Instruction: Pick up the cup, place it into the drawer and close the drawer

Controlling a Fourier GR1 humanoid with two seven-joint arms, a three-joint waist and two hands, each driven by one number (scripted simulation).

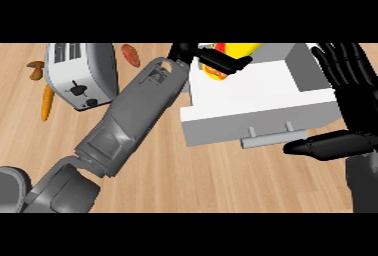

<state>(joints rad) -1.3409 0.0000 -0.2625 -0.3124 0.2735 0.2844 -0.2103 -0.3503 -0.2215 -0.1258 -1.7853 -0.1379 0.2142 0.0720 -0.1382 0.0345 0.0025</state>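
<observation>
The yellow cup [241, 50], with an orange-red patch low on its side, hangs over the back left of the open white drawer [251, 97]. My left hand [215, 59] is shut on the cup; its black fingers cross the cup's side and hide part of it. The left forearm runs up from the lower left. At the right edge my right hand [348, 80] is open, fingers straight along the drawer's right wall. Its thumb [325, 146] points left just in front of the drawer's front, next to the grey handle [274, 138].
A silver toaster [80, 74] stands at the back left. Around it lie a brown item [35, 70], an orange carrot-like stick [46, 102] and a reddish oval [131, 54]. Bare wooden counter [207, 175] stretches in front of the drawer.
</observation>
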